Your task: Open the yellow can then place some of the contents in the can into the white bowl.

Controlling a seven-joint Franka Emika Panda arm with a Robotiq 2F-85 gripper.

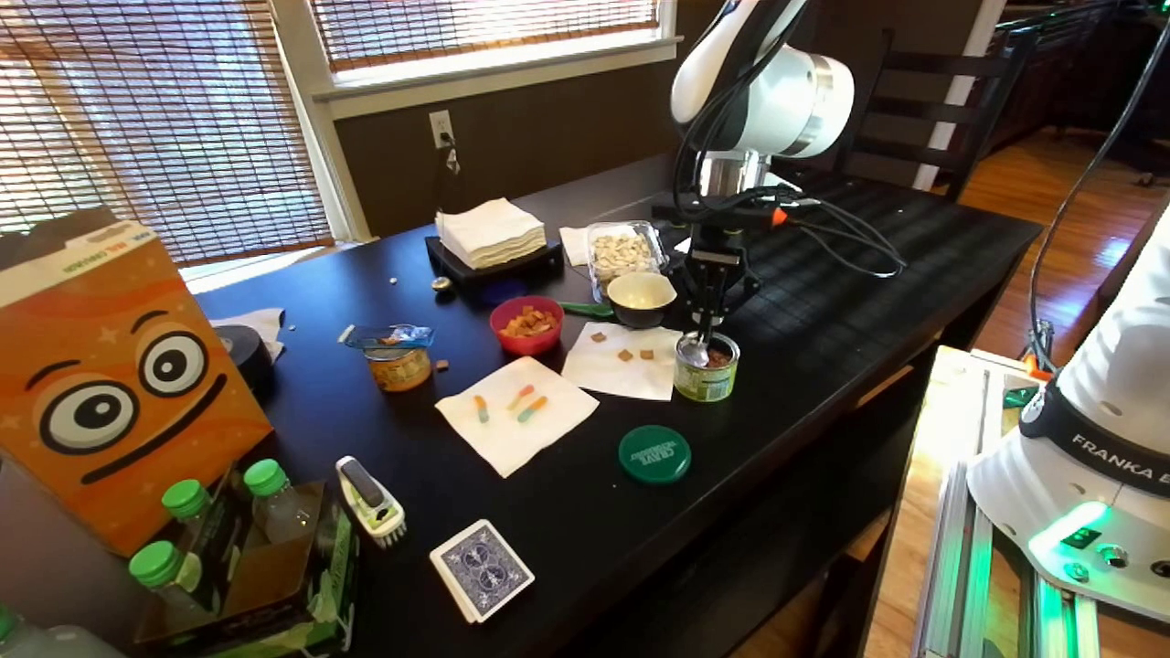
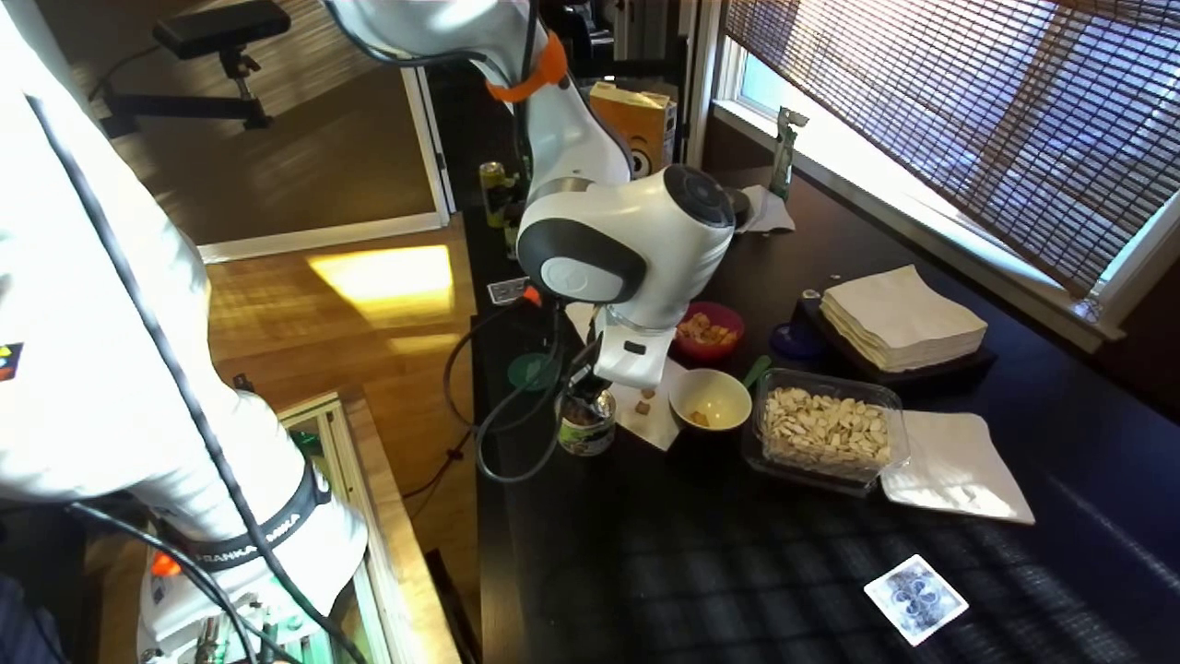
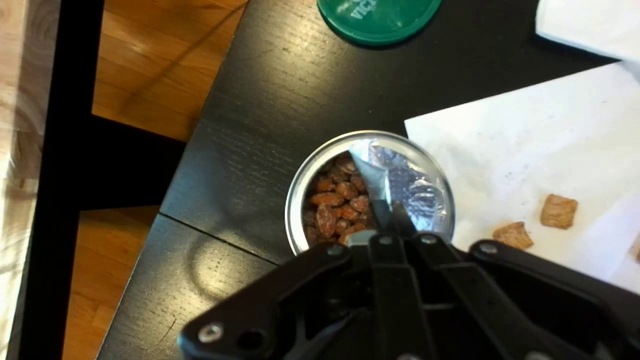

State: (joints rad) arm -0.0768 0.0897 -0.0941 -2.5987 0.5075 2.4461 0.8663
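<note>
The yellow can, with pale green sides, stands upright near the table edge; it also shows in an exterior view. In the wrist view the can's rim surrounds a half-peeled foil seal, with brown almonds showing on the uncovered side. My gripper points down over the can's mouth, its fingertips closed on the lifted foil flap. The gripper also shows in an exterior view. The white bowl stands apart from the can, with a small tan piece inside in an exterior view.
A clear tub of pale seeds stands beside the bowl, and a pink bowl of snacks is near. A napkin with crackers lies against the can. A green lid lies flat. Napkins are stacked behind.
</note>
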